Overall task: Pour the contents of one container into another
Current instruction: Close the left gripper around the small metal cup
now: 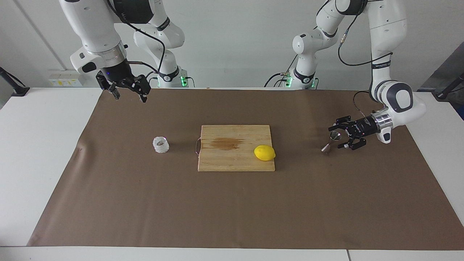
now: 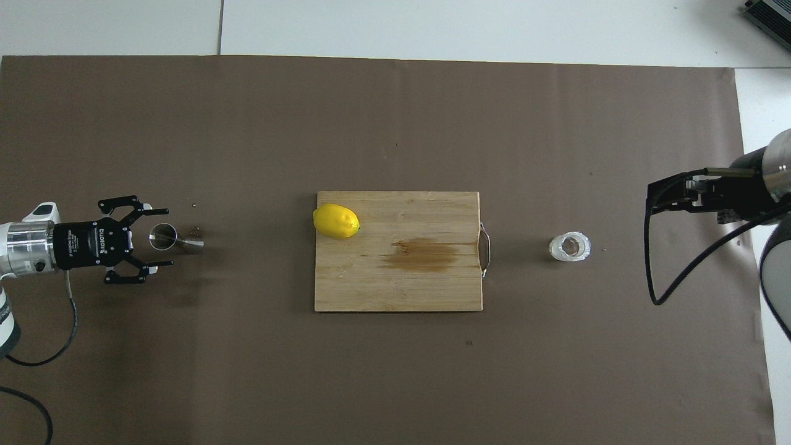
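The whitish crinkled cup point(image 1: 161, 144) point(image 2: 570, 246) stands on the brown mat toward the right arm's end, with nothing touching it. The steel jigger point(image 1: 328, 145) point(image 2: 187, 244) stands upright toward the left arm's end. My left gripper point(image 1: 336, 137) point(image 2: 164, 237) lies level and low at the jigger, open, one finger on each side of its upper cone with gaps showing. My right gripper point(image 1: 129, 95) point(image 2: 652, 196) hangs open and empty, high over the right arm's end of the mat, well away from the cup.
A wooden cutting board point(image 1: 235, 161) point(image 2: 401, 290) with a dark stain and a metal handle lies mid-table between cup and jigger. A yellow lemon point(image 1: 264, 152) point(image 2: 336, 220) sits on the board's corner toward the jigger. The brown mat point(image 1: 232, 210) covers most of the table.
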Robot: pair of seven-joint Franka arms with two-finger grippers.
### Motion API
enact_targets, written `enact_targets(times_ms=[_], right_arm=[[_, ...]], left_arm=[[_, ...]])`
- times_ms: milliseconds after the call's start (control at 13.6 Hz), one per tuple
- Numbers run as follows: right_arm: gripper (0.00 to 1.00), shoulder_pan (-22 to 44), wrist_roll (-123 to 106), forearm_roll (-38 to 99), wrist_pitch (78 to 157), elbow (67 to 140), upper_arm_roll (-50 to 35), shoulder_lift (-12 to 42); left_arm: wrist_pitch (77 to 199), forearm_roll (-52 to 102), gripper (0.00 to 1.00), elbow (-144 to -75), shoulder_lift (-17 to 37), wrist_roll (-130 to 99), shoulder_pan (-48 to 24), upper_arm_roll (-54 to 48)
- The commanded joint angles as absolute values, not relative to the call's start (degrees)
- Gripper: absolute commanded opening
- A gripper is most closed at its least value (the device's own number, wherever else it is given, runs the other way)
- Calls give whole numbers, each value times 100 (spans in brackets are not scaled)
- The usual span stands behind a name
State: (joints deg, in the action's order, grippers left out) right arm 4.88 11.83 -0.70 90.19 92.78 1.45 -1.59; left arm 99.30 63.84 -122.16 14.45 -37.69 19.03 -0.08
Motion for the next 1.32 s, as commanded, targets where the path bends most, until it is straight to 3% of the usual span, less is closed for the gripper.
enact_targets(times_ms=[0, 880, 1247], right_arm=[[100, 413, 1063, 26, 9061, 9413, 123, -281], [100, 413, 1063, 26, 9053, 9413, 123, -281], [100, 413, 1063, 26, 9062, 9413, 123, -281]], left_arm=[[10081, 6530, 100, -12419, 1274, -3841, 1793, 53], [10081, 6530, 100, -12419, 1318, -4043, 1846, 62], [10081, 6530, 79, -12410, 1318, -4043, 1828, 62]])
